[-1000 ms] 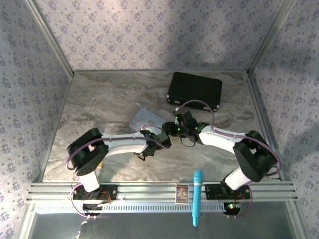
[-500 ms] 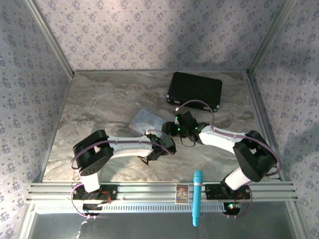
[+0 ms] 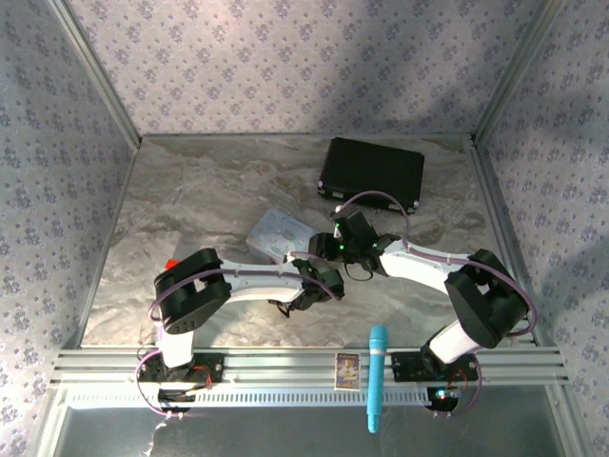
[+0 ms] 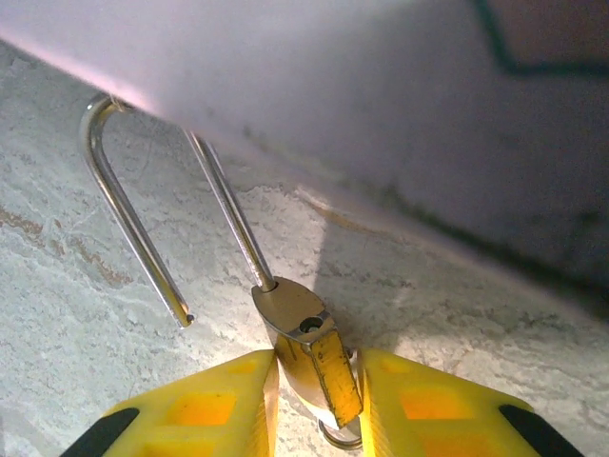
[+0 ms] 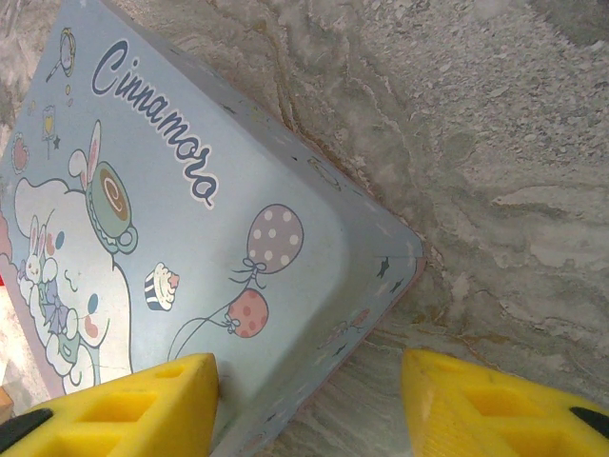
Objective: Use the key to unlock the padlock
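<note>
1. Shifting right: in the top view the left arm swings its wrist toward the right arm over the last second. The right arm and the tin (image 3: 276, 228) stay put.
2. Left fingers (image 4: 219, 409) are closed on the padlock (image 4: 309, 347), one pad on each side of the brass body. The lock sits low over the desk (image 4: 86, 381), right beside the tin.
3. Shackle (image 4: 124, 209): one leg is seated in the body, the other ends free beside it, socket hole bare. Its bend runs under the tin's edge, and I cannot tell if it hooks anything.
4. Right fingers (image 5: 143, 400) are open, straddling the tin's corner. One pad is over the lid, the other clear of it.
5. Read: the lock looks already released, and the shift looks like drawing it off the tin.
6. A small ring (image 4: 338, 440) shows under the lock body. I cannot tell if it is the key's.
</note>
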You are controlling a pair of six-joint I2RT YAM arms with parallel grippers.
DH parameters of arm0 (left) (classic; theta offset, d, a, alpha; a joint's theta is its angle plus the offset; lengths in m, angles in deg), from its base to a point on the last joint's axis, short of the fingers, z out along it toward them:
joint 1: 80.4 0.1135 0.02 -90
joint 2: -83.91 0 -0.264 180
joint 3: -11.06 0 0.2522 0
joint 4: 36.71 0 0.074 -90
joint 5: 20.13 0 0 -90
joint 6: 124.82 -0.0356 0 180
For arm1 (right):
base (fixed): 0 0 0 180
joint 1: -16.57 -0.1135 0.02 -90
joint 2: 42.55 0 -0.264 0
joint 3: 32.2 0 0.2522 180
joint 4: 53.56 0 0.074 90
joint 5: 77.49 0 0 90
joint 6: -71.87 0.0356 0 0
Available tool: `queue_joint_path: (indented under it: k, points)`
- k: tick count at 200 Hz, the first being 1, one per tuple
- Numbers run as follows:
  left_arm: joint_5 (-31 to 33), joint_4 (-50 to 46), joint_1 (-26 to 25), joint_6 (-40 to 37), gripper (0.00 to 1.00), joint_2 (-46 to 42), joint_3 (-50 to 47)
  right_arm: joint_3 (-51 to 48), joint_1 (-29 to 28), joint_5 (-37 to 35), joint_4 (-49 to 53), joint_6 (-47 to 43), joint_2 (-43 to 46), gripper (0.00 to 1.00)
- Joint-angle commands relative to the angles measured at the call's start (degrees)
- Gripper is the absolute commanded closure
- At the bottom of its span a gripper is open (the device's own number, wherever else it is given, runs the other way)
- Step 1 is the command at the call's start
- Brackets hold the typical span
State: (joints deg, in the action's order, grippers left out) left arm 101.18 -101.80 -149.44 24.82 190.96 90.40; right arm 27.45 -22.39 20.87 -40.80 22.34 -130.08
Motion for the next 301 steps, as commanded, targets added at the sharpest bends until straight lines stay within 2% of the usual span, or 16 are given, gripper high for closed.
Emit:
queue_joint_path:
  k: [1, 48, 69, 89, 102, 109, 114, 136, 150, 153, 166, 183, 209, 231, 264, 301]
  points:
    - [1.04, -4.21, -0.41, 2.41, 0.73, 0.3, 1.13, -1.02, 0.36, -0.19, 1.0, 0.13, -0.19, 0.47]
    - [-0.37, -1.39, -0.04, 1.56, 0.71, -1.17, -1.0, -1.24, 0.42, -0.15, 0.73, -0.61, 1.05, 0.46]
    - [-0.28, 1.18, -0.03, 0.54, 0.6, -5.11, -3.1, -1.62, 0.46, 0.16, -0.11, -1.59, 2.54, 0.43]
    - [-0.86, 4.09, 0.31, -0.49, 0.49, -10.01, -5.13, -2.85, 0.63, 0.49, -2.04, -2.71, 5.44, 0.29]
    - [-1.49, 5.78, 0.91, -1.07, 0.46, -13.34, -6.4, -3.39, 0.73, 0.12, -2.08, -3.43, 7.58, 0.18]
    - [-2.09, 6.73, 1.3, -1.4, 0.43, -15.12, -7.15, -3.42, 0.98, 0.23, -1.69, -3.98, 8.82, 0.15]
    - [-2.33, 7.19, 1.7, -1.52, 0.4, -16.5, -7.65, -3.31, 1.14, 0.05, -0.85, -3.99, 9.7, 0.05]
    - [-3.6, 10.38, 3.95, -2.96, 0.23, -23.66, -10.96, -3.77, 1.03, -2.05, 3.0, -6.18, 14.5, 0.01]
    - [-4.34, 13.58, 5.6, -3.6, 0.01, -29.6, -14.02, -4.3, 0.65, -2.73, 5.35, -6.62, 17.45, 0.02]
    - [-4.59, 14.38, 6.26, -3.58, 0.0, -31.07, -14.58, -4.42, 0.44, -2.65, 5.76, -6.89, 18.07, 0.02]
    - [-7.26, 17.3, 9.4, -3.42, 0.0, -37.29, -18.05, -5.12, -1.28, -2.45, 6.48, -7.94, 20.07, 0.1]
    - [-14.56, 21.1, 15.67, -4.44, 0.0, -44.46, -22.03, -5.2, -5.86, -2.54, 6.31, -8.36, 20.71, 0.21]
    - [-22.58, 22.24, 25.61, -6.2, 0.0, -50.41, -24.66, -3.02, -15.47, -6.46, 4.8, -7.46, 16.78, 0.25]
    - [-25.59, 20.91, 30.69, -8.0, 0.0, -52.3, -24.47, -0.19, -20.71, -7.63, 2.23, -6.33, 9.99, 0.3]
    - [-30.41, 20.35, 35.72, -8.57, 0.0, -52.85, -24.61, 2.76, -25.45, -11.39, -4.13, -4.89, -0.26, 0.38]
    - [-30.97, 21.6, 36.27, -7.61, 0.0, -54.05, -26.68, 6.4, -24.54, -17.54, -2.1, -3.26, -7.67, 0.41]
